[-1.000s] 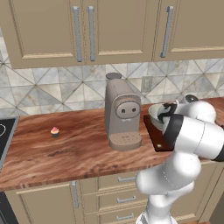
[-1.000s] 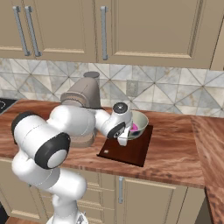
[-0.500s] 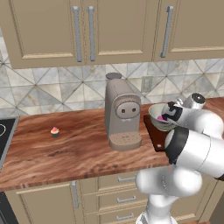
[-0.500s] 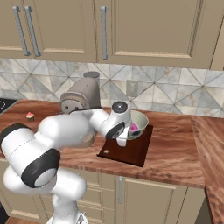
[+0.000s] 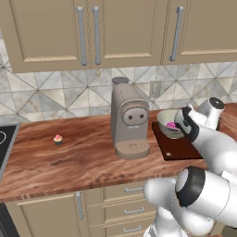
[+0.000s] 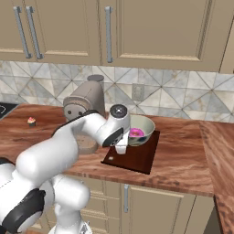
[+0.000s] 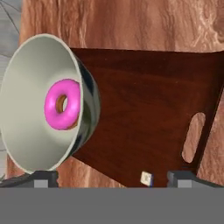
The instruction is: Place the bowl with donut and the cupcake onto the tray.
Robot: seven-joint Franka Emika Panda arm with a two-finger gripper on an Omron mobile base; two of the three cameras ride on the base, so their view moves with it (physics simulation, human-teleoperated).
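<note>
So the bowl [image 6: 139, 129] with its donut [image 7: 62, 104] sat on the tray [image 6: 137, 156], claw [image 6: 121, 148] spread wide beside it, cupcake [image 5: 58, 139] waiting far along the bench [image 5: 69, 157].

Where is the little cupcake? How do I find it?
Find the tall beige coffee machine standing on the wooden counter. Look along the counter toward the stove side: the cupcake sits alone there. It is tiny, with pink frosting and a dark base, unlike the pink ring donut lying in the bowl.
</note>
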